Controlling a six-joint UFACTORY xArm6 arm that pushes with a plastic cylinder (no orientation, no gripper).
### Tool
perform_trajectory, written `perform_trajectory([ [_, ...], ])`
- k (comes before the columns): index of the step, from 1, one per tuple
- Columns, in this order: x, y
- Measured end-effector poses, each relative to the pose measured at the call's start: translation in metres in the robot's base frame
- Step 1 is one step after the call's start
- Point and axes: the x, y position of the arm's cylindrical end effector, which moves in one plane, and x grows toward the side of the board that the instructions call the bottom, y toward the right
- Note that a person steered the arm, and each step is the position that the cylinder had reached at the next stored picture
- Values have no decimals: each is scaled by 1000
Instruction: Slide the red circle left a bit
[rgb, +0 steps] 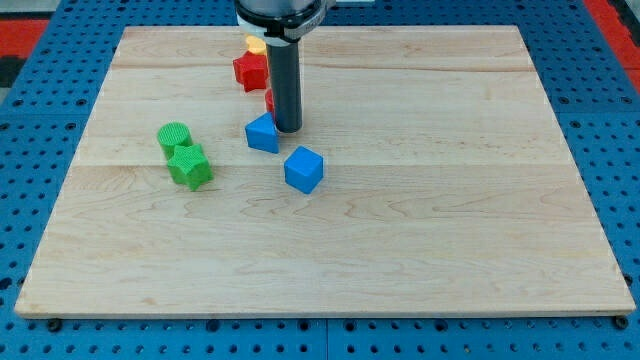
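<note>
The red circle (270, 100) shows only as a red sliver at the left edge of my dark rod, which hides most of it. My tip (288, 129) rests on the board just to the right of that sliver and just right of a blue block (262, 133). A red star-like block (250, 72) lies above, toward the view's top, with a yellow block (256, 44) behind it, partly hidden by the arm.
A blue cube (304, 168) lies below and right of my tip. A green cylinder (174, 137) and a green star-like block (190, 166) sit together at the view's left. The wooden board (450, 200) lies on a blue pegboard.
</note>
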Motion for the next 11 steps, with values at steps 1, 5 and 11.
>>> perform_trajectory([
  [1, -9, 4],
  [5, -39, 21],
  [11, -49, -13],
])
